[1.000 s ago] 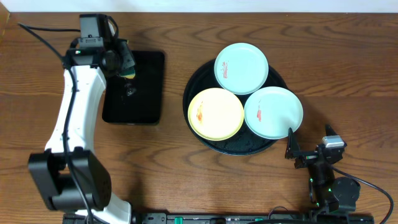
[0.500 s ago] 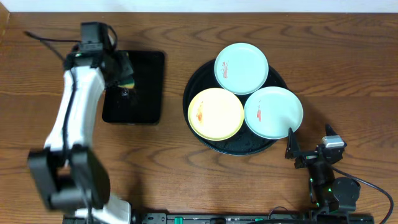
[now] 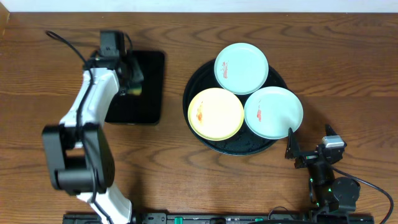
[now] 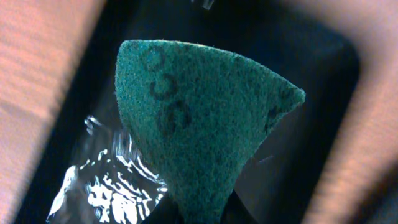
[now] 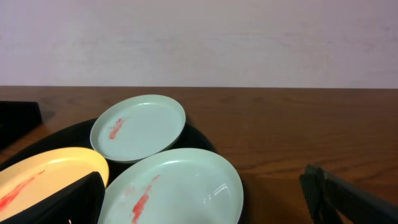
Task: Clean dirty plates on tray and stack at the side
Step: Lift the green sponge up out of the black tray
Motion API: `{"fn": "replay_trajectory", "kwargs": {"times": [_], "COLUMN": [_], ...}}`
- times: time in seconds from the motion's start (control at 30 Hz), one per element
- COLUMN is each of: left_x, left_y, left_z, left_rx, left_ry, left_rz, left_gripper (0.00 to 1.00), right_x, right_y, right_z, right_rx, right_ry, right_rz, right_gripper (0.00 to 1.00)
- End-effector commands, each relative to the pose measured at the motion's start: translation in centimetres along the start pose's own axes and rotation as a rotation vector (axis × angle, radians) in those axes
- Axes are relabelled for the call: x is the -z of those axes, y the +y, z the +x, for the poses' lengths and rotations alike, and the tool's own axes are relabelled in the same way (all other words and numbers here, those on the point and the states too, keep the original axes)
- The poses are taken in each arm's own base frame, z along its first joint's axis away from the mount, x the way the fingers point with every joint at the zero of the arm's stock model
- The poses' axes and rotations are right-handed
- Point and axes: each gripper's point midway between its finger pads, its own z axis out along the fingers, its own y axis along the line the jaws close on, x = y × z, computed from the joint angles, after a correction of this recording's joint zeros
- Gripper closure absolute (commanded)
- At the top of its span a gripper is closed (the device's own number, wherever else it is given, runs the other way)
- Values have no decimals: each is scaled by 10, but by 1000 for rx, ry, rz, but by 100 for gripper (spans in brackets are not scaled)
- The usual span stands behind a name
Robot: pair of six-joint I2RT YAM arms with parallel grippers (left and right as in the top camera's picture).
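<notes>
Reaching in at the left with the left arm [image 3: 87, 118] over the small rectangular black tray [image 3: 149, 93], jaws pinching tight on a green scouring pad [image 4: 199, 130]. Filling the middle of the left wrist view with that pad, one rounded corner pointing up-left, a sharper one pointing right, the long edge running between them. Carrying dark marker strokes on the green face, looking like three rounded figures but not reading clearly. Showing the dark jaw tips on both sides of the pad at the bottom of that view. Lying under it on the rectangular tray, a crumpled scrap of clear shiny film [image 4: 102, 190], cut off at the bottom edge.

Moving right: sitting on the brown wood-grain worktop [image 3: 348, 56], the round black tray [image 3: 193, 84], holding all three plates flat and face up, packed close together. Resting at its left, the yellow plate [image 3: 217, 115], bearing an orange-red smear [image 3: 200, 112] near its left side. Sitting at the far edge, one mint plate [image 3: 244, 67]; at the right, the other mint plate [image 3: 277, 111]. Showing on each a short red streak toward the left side, long axis running roughly near to far.

Sitting at lower right, just off the tray's rim, the right arm [image 3: 323, 168], jaws spread wide apart and gripping nothing, dark fingertips [image 5: 74, 199] cut off at the bottom of the right wrist view.
</notes>
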Motion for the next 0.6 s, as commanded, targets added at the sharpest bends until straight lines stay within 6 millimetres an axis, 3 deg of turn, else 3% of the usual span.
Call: {"fn": "replay_trajectory", "kwargs": {"times": [0.0,0.2,0.3,0.4,0.57], "left_x": [38,120,141,131,64], "left_y": [-4,-13,-18,-17,-9], "left_z": [-28,-48,-49,-45,-24], "left_rx": [23,-7,-16,-17,10], "left_ry": [-94,-256,-302,-281,-152], "left_rz": [57,127,146,139,94], "left_gripper": [93,93,93,92,93], "right_x": [0,0,0,0,0], "right_y": [1,1,1,1,1], "right_z": [0,0,0,0,0], "right_rx": [1,1,1,1,1], "right_ry": [-1,-1,-1,-1,-1], "right_rz": [-5,-5,-5,-5,-5], "right_gripper": [1,1,1,1,1]}}
